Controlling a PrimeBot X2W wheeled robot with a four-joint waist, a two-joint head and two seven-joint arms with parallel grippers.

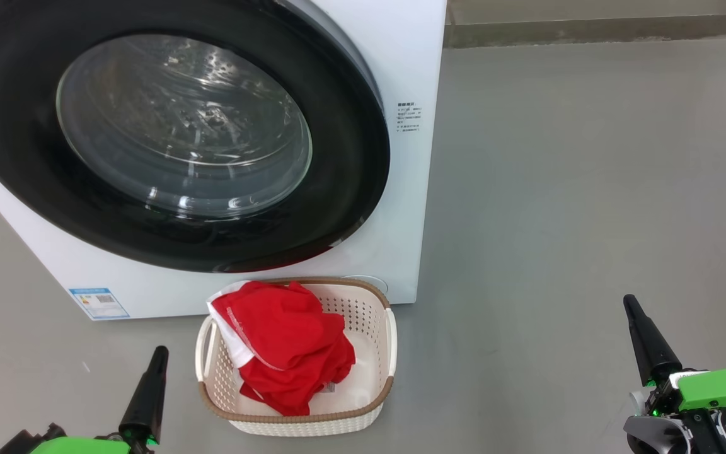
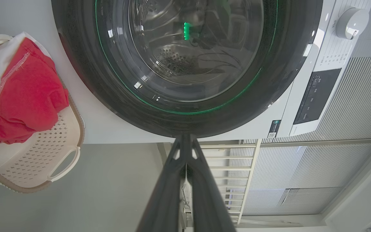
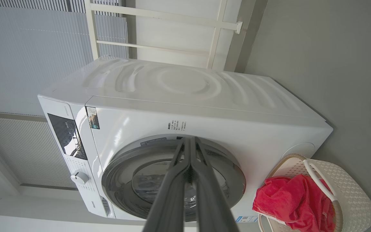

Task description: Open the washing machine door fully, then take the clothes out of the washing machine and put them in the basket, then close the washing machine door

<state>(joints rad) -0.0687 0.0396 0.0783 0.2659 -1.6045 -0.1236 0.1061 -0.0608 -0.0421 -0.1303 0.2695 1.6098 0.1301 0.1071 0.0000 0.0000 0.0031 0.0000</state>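
Head view, looking down at a grey floor (image 1: 558, 221): the white front-loading washing machine (image 1: 401, 63) fills the upper left. Its washing machine door (image 1: 180, 126), a wide glossy black ring around domed glass, lies flat against the machine's front. It looks closed to me, though I cannot tell whether the latch has caught. Through the glass I see the bare perforated steel drum (image 2: 179, 61) and no red cloth.

The clothes (image 1: 287, 347), bright red fabric with white trim, sit heaped in the cream basket (image 1: 300, 417). It stands on the floor just in front of the machine, below the door. One white edge of cloth drapes over the basket's left rim.

My left gripper (image 1: 159, 356) hovers at the lower left, near the basket but apart from it, its two dark fingers pressed together on nothing. My right gripper (image 1: 631, 306) is at the lower right, well apart from everything, fingers likewise pressed together and empty. Both wrist views look along closed fingers toward the door.

My judgement: opening, unloading and closing all appear done. What is left, at most, is confirming the door is latched.
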